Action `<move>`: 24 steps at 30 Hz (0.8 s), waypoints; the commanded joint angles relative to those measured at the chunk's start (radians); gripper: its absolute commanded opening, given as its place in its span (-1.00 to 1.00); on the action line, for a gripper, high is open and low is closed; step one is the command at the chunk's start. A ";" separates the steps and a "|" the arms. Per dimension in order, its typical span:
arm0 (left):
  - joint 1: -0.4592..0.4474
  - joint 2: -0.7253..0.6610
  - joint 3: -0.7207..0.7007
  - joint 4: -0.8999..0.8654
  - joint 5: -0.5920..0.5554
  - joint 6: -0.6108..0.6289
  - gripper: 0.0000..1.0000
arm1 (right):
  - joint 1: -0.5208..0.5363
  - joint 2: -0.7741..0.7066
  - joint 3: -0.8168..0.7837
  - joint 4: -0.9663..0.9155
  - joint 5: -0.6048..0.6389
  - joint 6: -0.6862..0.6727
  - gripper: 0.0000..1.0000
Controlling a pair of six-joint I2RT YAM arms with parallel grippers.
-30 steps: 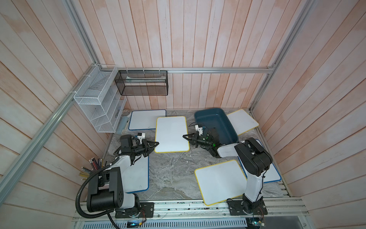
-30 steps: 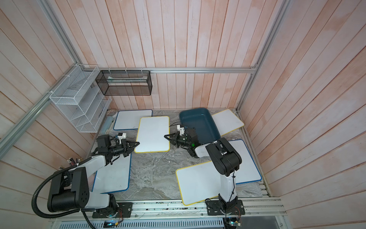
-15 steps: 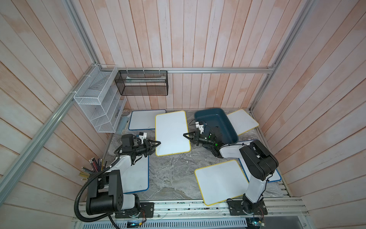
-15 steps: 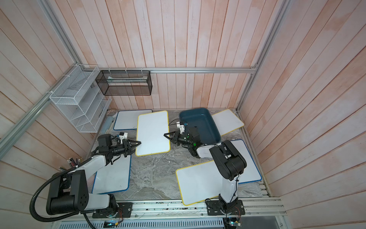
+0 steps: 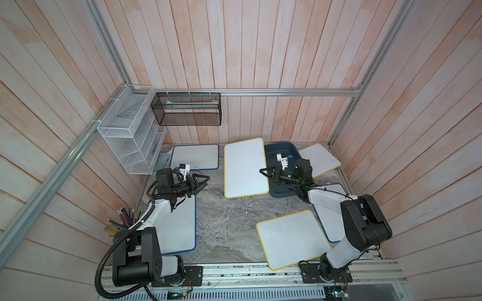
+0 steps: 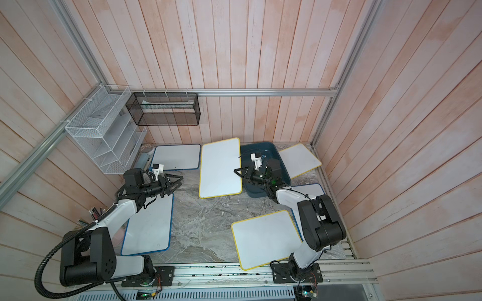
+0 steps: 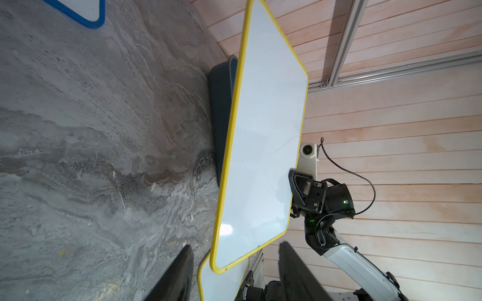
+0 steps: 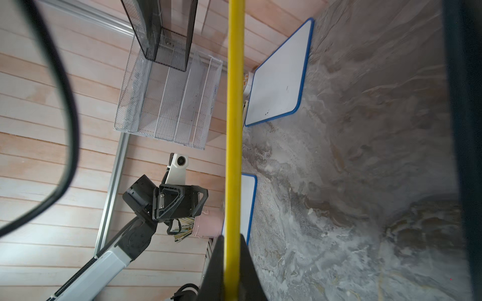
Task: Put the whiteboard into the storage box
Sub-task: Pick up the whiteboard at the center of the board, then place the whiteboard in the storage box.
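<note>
Right fingers (image 8: 215, 271) pinch yellow rim of whiteboard (image 5: 245, 168); board raised, tilted, between both sets of fingers. Left fingers (image 7: 174, 276) spread, empty, clear of board. Storage box (image 5: 280, 192) beneath right fingers, no board visible inside. Lowering in remains.

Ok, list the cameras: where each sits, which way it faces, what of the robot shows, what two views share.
Top views: high over the base, looking down at the table; both arms show whole.
Left wrist: on the left arm, looking past the open left gripper at the whiteboard and storage box.
Right wrist: on the right arm, looking along the whiteboard's edge, clamped in the right gripper.
Shared: both wrist views show the whiteboard and the opposite arm.
</note>
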 commanded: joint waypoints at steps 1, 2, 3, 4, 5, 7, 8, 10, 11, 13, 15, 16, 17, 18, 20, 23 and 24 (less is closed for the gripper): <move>0.005 -0.005 0.027 -0.037 -0.029 0.045 0.09 | -0.104 -0.069 0.041 -0.083 -0.039 -0.091 -1.00; 0.005 -0.006 0.026 -0.037 -0.031 0.045 0.09 | -0.140 -0.083 0.056 -0.130 -0.032 -0.119 -1.00; 0.005 -0.008 0.023 -0.037 -0.034 0.046 0.09 | -0.173 -0.095 0.073 -0.182 -0.020 -0.149 -1.00; 0.005 -0.011 0.021 -0.038 -0.039 0.048 0.09 | -0.197 -0.106 0.092 -0.235 -0.006 -0.180 -1.00; 0.005 -0.012 0.022 -0.042 -0.044 0.053 0.09 | -0.222 -0.115 0.118 -0.302 0.017 -0.221 -1.00; 0.005 -0.014 0.021 -0.050 -0.052 0.063 0.09 | -0.260 -0.126 0.161 -0.420 0.068 -0.296 -1.00; 0.005 -0.014 0.021 -0.052 -0.053 0.066 0.09 | -0.282 -0.134 0.169 -0.447 0.083 -0.309 -1.00; 0.005 -0.010 0.019 -0.054 -0.053 0.070 0.09 | -0.329 -0.150 0.154 -0.433 0.082 -0.293 -1.00; 0.005 -0.006 0.018 -0.054 -0.053 0.072 0.09 | -0.356 -0.155 0.151 -0.427 0.075 -0.287 -1.00; 0.005 0.003 0.015 -0.050 -0.049 0.072 0.09 | -0.398 -0.157 0.162 -0.449 0.077 -0.301 -1.00; 0.004 0.011 0.011 -0.041 -0.049 0.067 0.09 | -0.427 -0.152 0.191 -0.513 0.105 -0.344 -1.00; 0.004 0.013 0.010 -0.038 -0.047 0.067 0.09 | -0.435 -0.149 0.207 -0.544 0.116 -0.365 -1.00; 0.004 0.015 0.010 -0.037 -0.047 0.067 0.09 | -0.444 -0.145 0.221 -0.576 0.130 -0.387 -1.00; 0.004 0.015 0.010 -0.037 -0.048 0.068 0.09 | -0.452 -0.142 0.237 -0.605 0.138 -0.408 -1.00; 0.003 0.014 0.009 -0.035 -0.050 0.069 0.09 | -0.465 -0.134 0.264 -0.659 0.143 -0.448 -1.00; 0.003 0.018 0.009 -0.034 -0.052 0.073 0.09 | -0.470 -0.124 0.301 -0.752 0.166 -0.516 -1.00; 0.003 0.022 0.007 -0.034 -0.050 0.073 0.09 | -0.471 -0.123 0.306 -0.777 0.175 -0.534 -1.00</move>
